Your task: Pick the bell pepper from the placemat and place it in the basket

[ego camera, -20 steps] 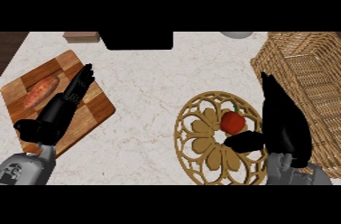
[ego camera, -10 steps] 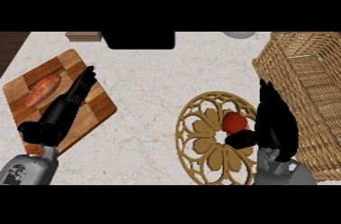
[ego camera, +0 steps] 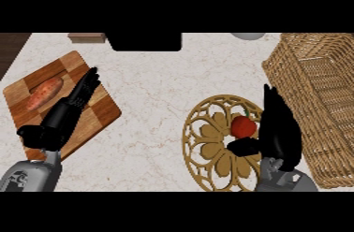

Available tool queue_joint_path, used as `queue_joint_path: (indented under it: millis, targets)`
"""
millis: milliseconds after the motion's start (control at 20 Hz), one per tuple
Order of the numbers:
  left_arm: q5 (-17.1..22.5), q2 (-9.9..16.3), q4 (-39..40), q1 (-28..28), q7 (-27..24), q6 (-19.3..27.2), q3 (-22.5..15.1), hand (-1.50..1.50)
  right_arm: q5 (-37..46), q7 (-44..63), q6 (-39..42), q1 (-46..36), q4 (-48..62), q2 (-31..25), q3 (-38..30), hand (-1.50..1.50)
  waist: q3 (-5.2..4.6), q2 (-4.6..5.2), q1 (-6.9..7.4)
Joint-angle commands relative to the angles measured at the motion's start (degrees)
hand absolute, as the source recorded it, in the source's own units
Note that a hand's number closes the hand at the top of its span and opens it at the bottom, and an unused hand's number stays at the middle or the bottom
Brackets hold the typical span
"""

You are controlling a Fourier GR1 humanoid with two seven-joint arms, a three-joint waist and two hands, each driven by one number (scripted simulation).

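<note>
Pale marble counter (ego camera: pixel 152 76) filled the view. On it, the right hand (ego camera: pixel 276 128) lay over the right part of the round openwork placemat (ego camera: pixel 207 147), fingers straight and pointing up the view, thumb (ego camera: pixel 243 146) jutting left just below the red bell pepper (ego camera: pixel 243 126). The pepper sat on the placemat, touching or just beside the hand's inner edge, not enclosed. A wicker basket (ego camera: pixel 318 86) stood just right of that hand. Well apart at the left, the left hand (ego camera: pixel 66 116) rested open over a wooden cutting board (ego camera: pixel 97 114), beside an orange sweet potato (ego camera: pixel 43 93) lying on it.
</note>
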Motion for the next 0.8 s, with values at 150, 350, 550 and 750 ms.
queue_joint_path:
  millis: [150, 350, 550, 750]
  targets:
    - [-2.39, -2.29, 2.05, -0.1, -1.96, -2.04, 1.41, 0.0, 3.38, 2.97, 0.15, 2.89, 0.64, 1.49, 2.2, -1.5, 0.0, 0.01, -0.06]
    - [-1.09, -0.05, -2.68, 1.55, 1.13, -4.32, 3.91, 0.0, 1.48, 5.74, 3.97, -2.05, 3.06, 1.51, 0.08, -1.5, 0.0, -0.02, 0.22]
    - [-0.58, -0.79, 1.67, 0.3, -2.1, -6.92, 6.14, 0.0, 1.88, 4.65, 4.34, -1.65, 3.51, 1.51, -0.57, -1.5, 0.0, 0.01, 0.03]
    - [-5.17, -4.66, -1.18, 1.49, -1.07, -3.4, 3.33, 0.0, 1.4, -0.78, 1.35, -0.7, 8.32, 0.57, -3.11, -1.5, 0.01, 0.0, 0.04]
